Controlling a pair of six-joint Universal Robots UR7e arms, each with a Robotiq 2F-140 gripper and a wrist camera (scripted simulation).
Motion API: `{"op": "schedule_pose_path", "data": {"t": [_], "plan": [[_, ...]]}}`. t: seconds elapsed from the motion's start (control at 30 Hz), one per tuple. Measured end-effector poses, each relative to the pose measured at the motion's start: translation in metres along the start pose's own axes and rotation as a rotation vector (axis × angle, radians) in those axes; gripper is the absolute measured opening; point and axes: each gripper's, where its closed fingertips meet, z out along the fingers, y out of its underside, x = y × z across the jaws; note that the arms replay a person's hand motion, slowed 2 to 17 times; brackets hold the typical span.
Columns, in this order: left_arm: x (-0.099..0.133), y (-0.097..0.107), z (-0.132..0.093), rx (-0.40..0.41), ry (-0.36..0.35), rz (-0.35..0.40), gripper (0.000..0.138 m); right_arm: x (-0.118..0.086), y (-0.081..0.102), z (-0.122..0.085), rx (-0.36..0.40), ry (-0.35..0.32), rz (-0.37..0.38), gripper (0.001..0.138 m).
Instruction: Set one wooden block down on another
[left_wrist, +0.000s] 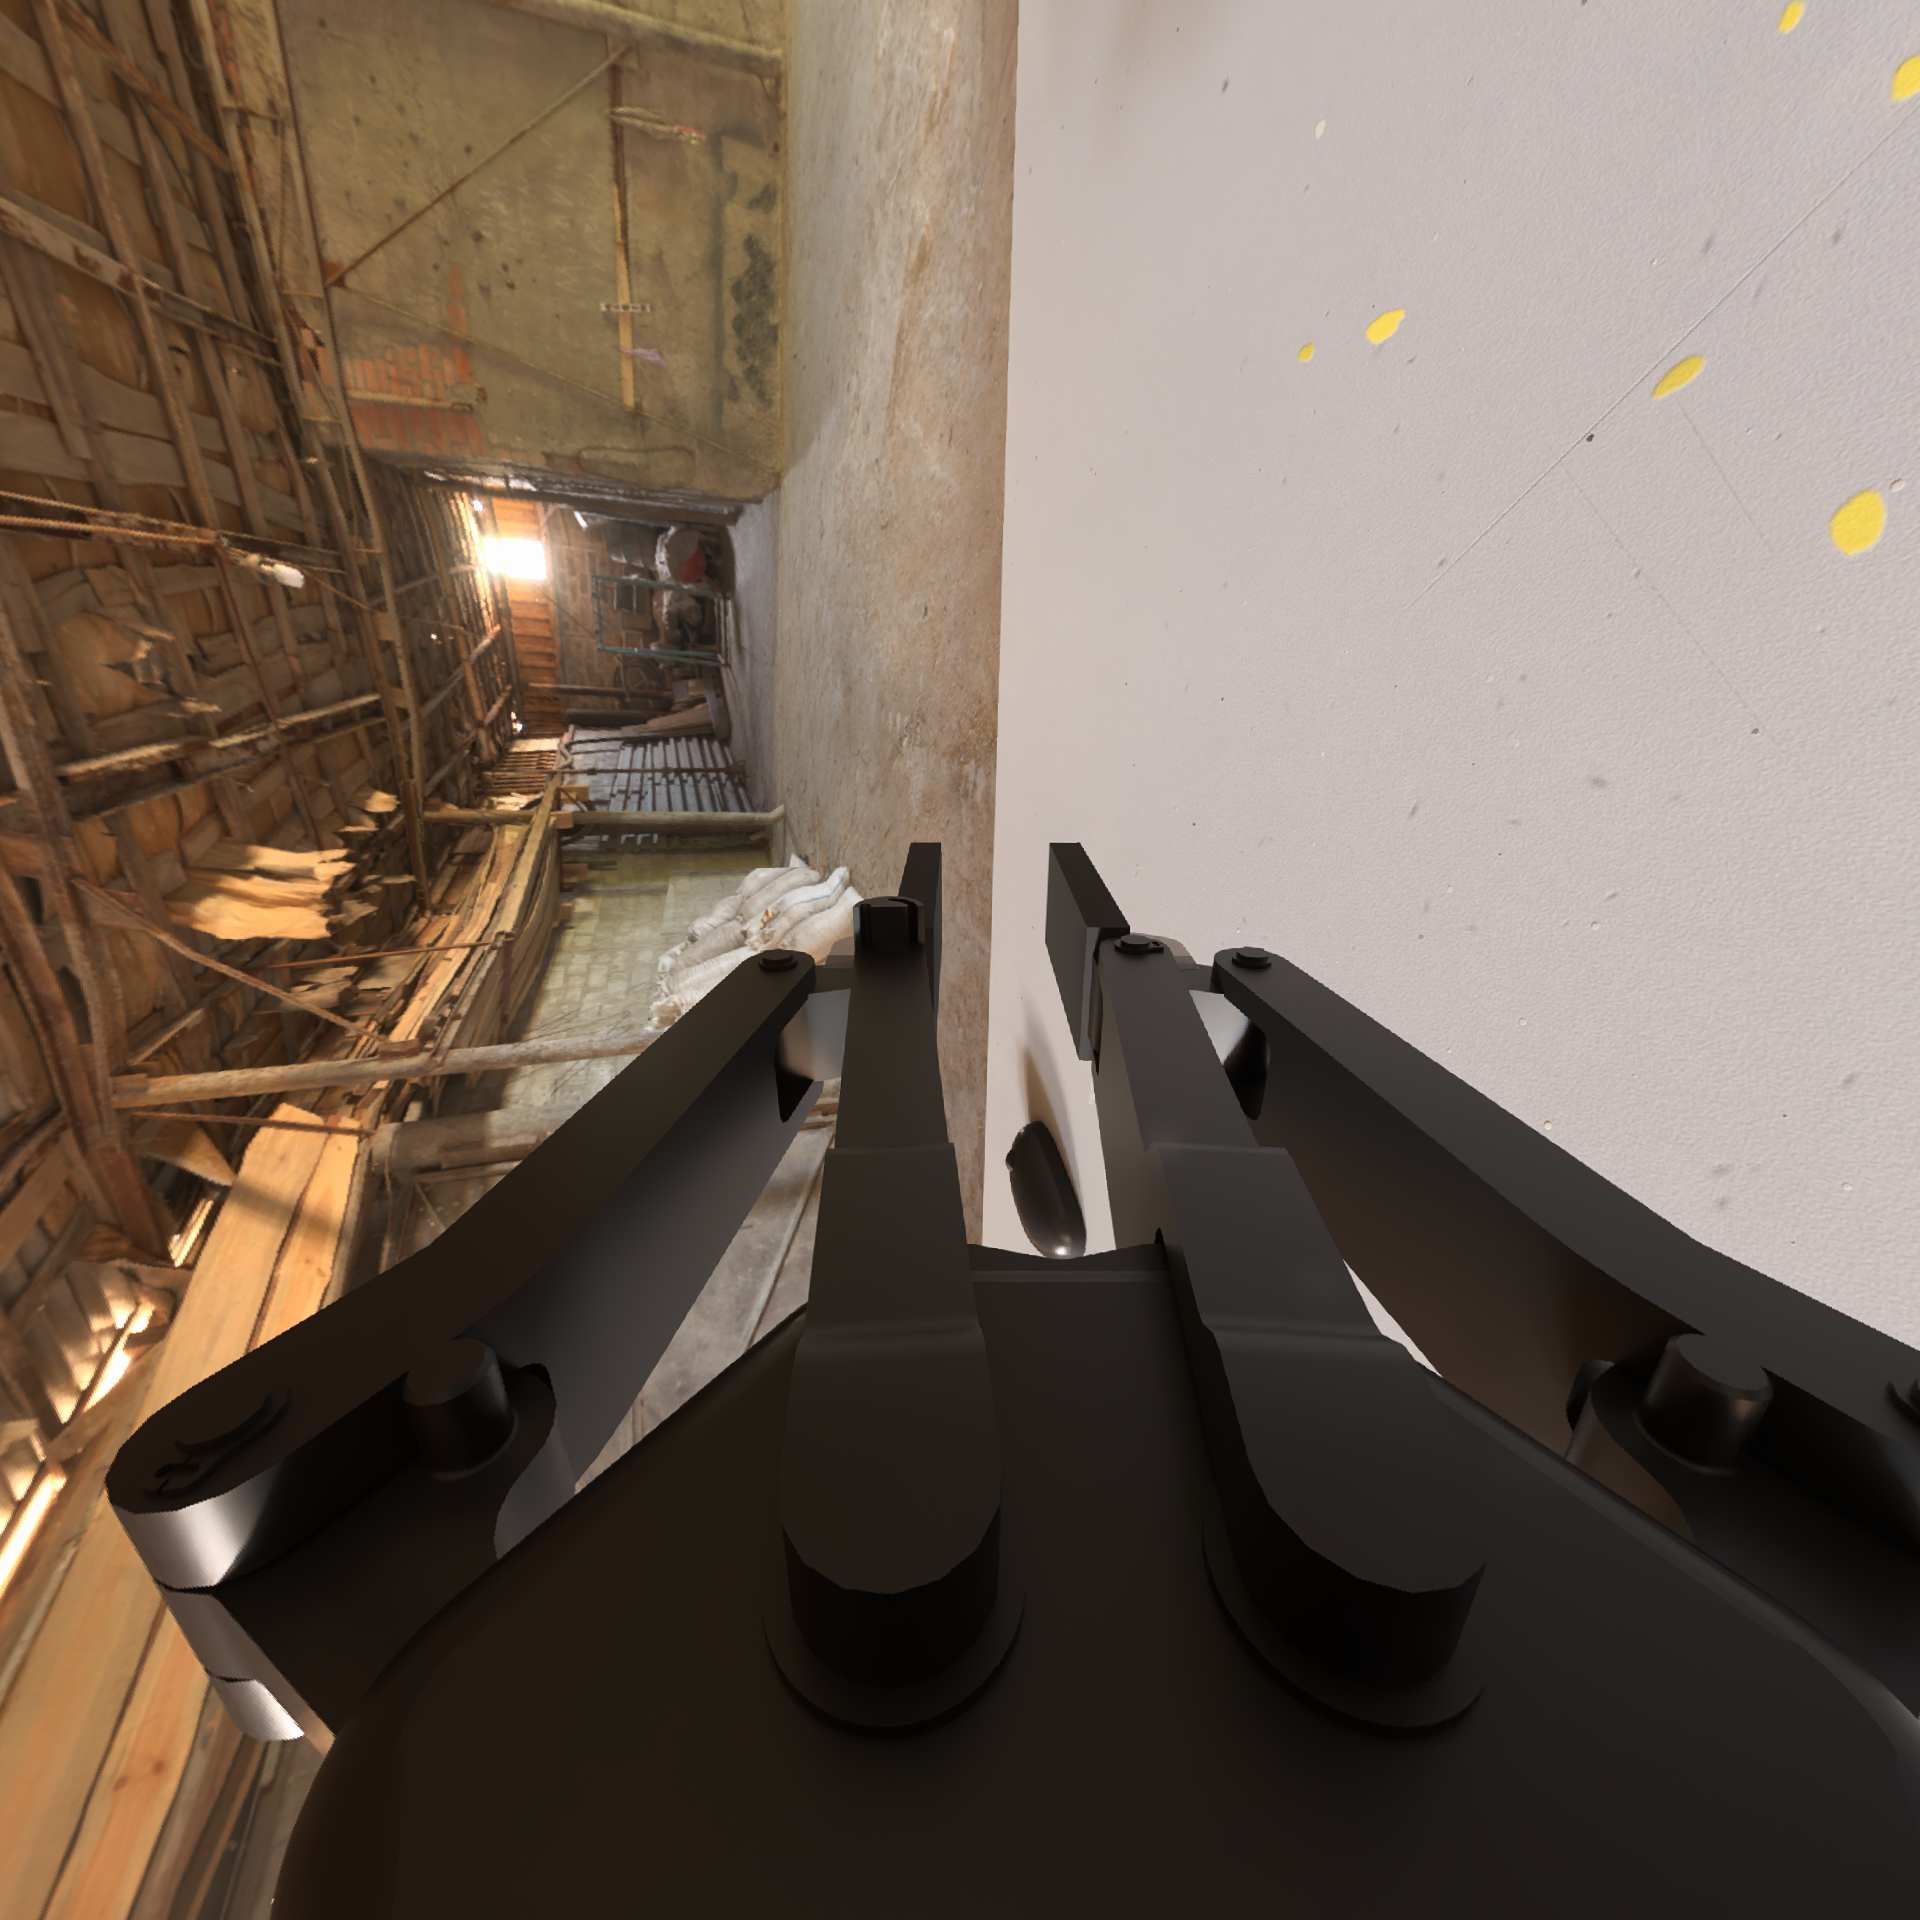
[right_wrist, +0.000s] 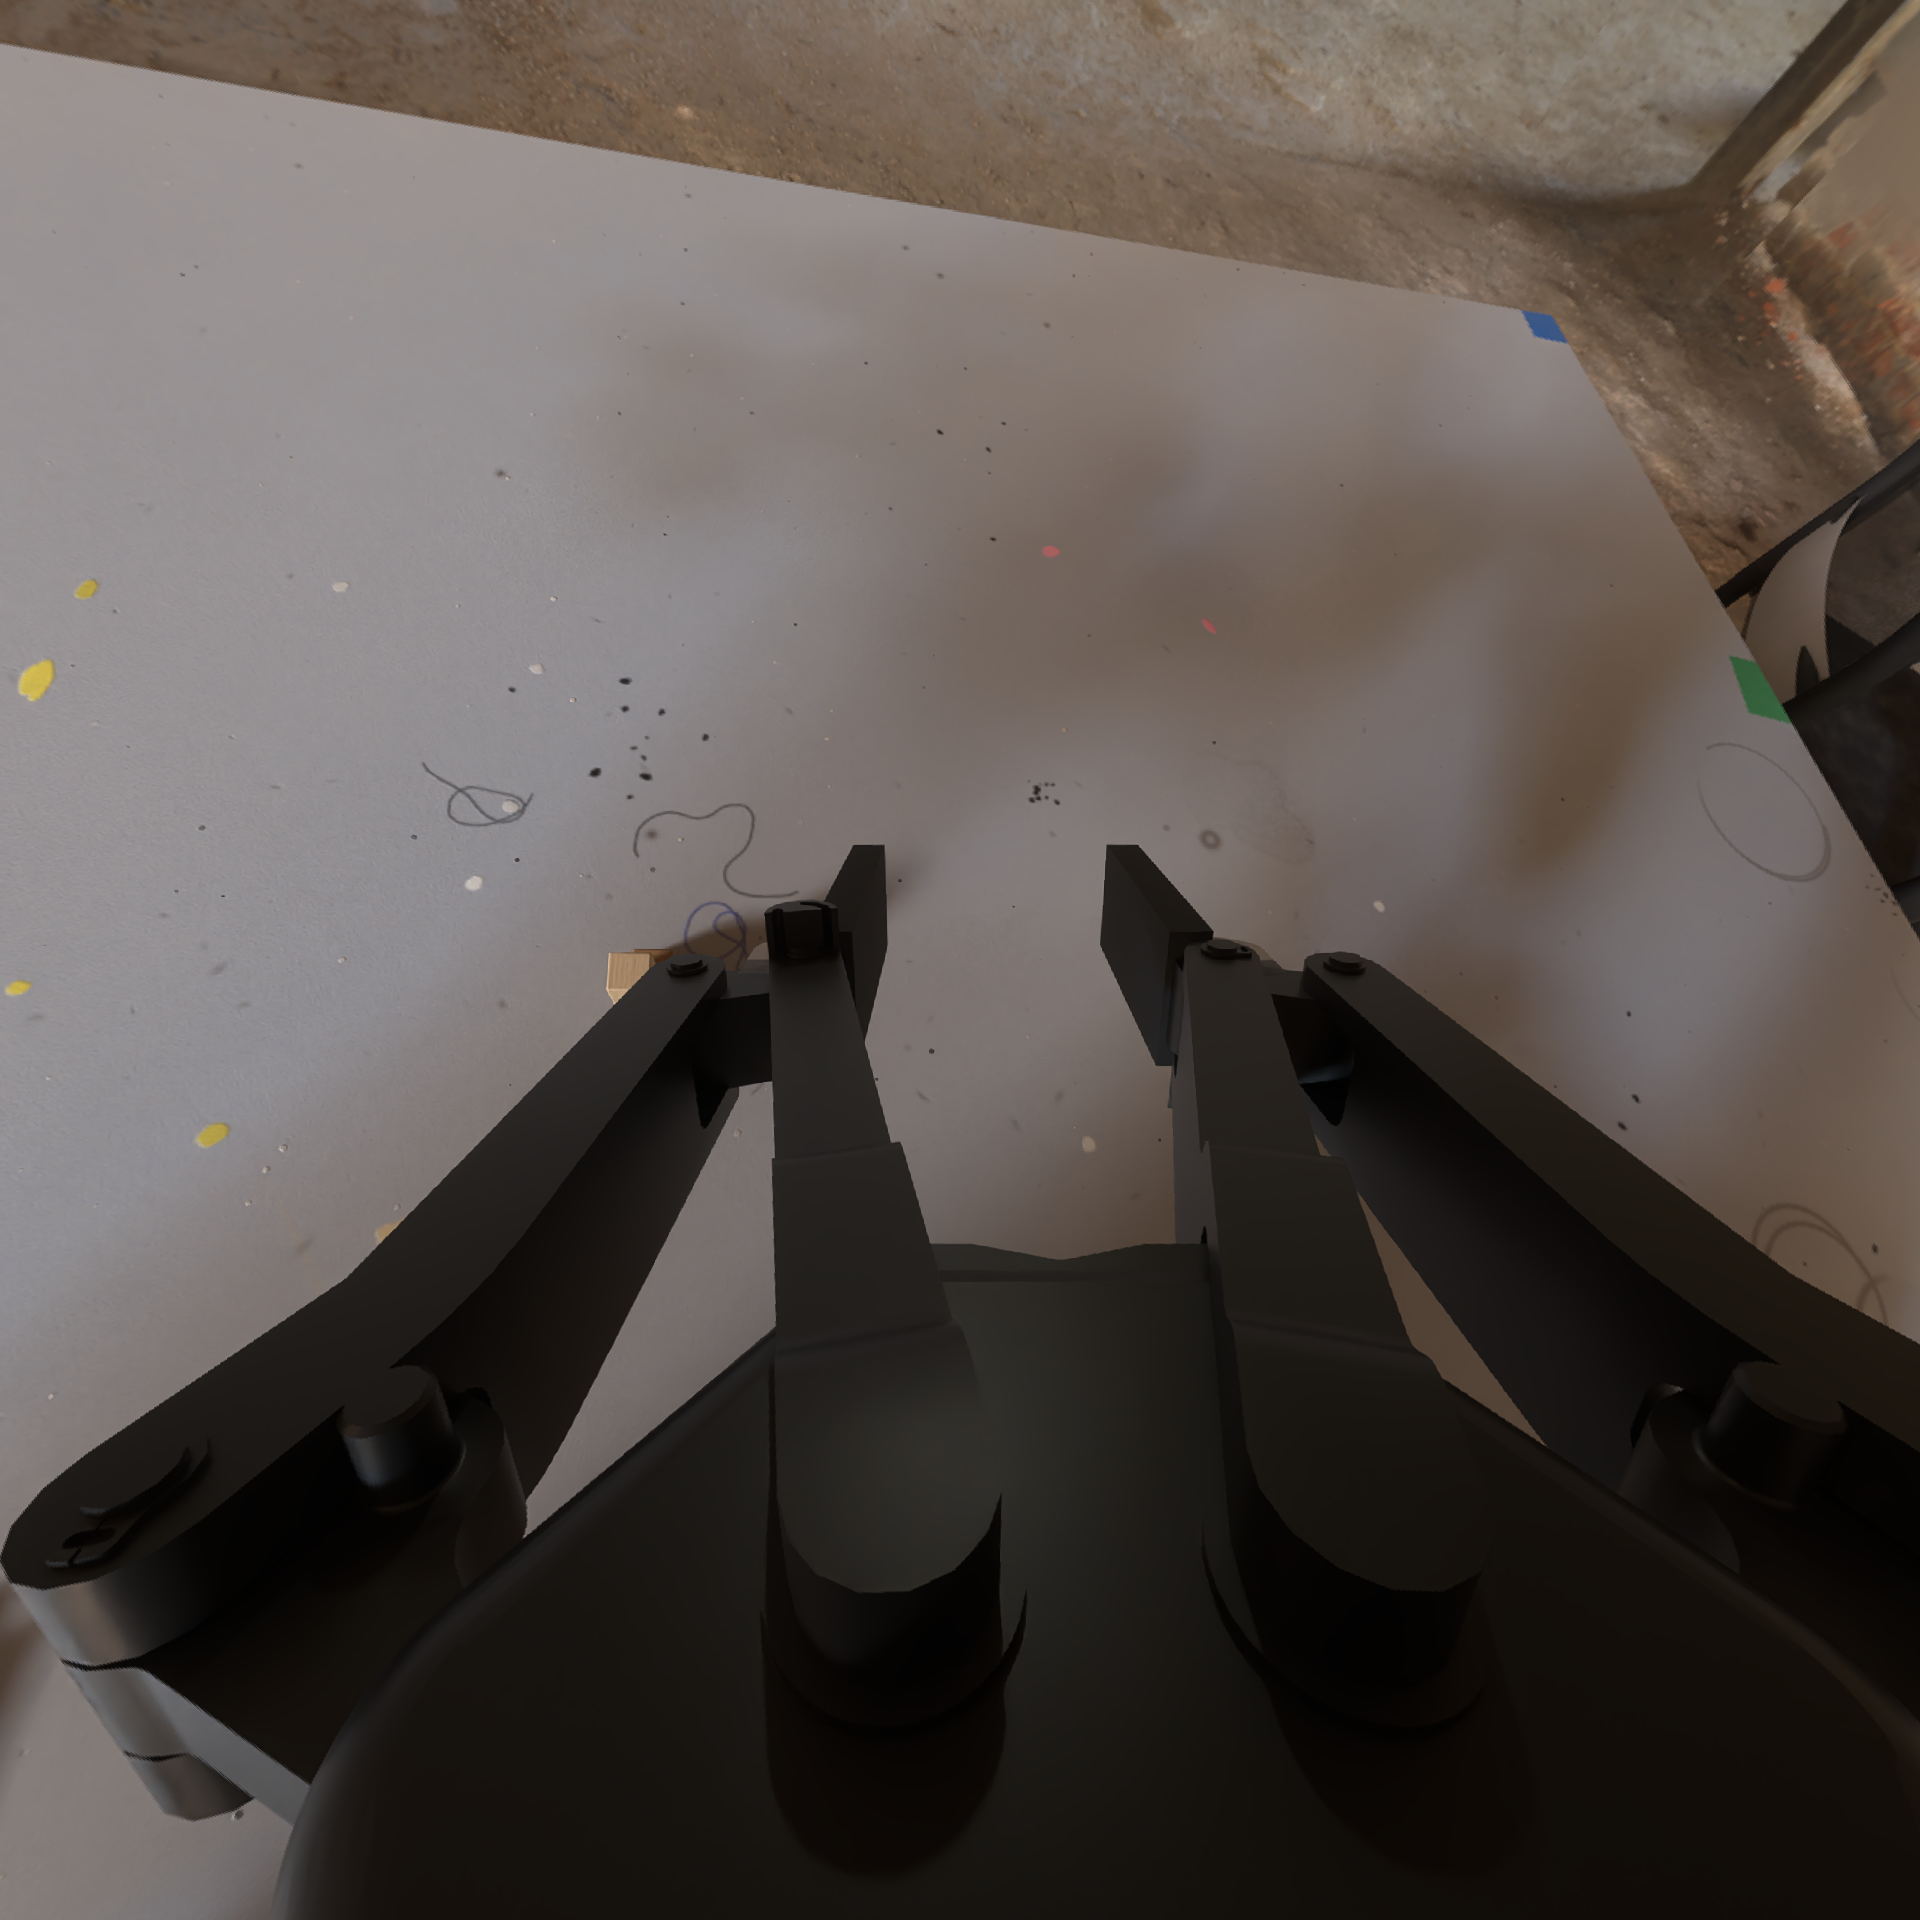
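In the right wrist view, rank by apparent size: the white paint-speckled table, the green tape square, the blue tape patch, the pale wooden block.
1. White paint-speckled table
2. Green tape square
3. Pale wooden block, mostly hidden behind a finger link, and blue tape patch, farther off: unsure, unranked.

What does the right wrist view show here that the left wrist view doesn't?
Only the right wrist view shows a wooden block, mostly hidden behind the open right gripper, plus pen scribbles, a blue tape patch and a green one at the table edge. Only the left wrist view shows the open left gripper and a long hall of wooden scaffolding with stacked sacks. Both show the white table with yellow paint spots. Neither gripper holds anything.
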Motion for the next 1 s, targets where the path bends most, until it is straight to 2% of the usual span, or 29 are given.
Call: {"op": "schedule_pose_path", "data": {"t": [0.47, 1.0], "plan": [[0.0045, 0.0069, 0.0021, -0.014, 0.002, 0.023, 0.028, -0.0006, -0.0013, 0.0002, 0.005, 0.058, -0.041, 0.056], [0.0104, 0.0089, 0.0035, -0.004, 0.027, 0.006, 0.028, -0.0083, -0.004, 0.0043, 0.001, 0.048, -0.05, 0.057]]}}
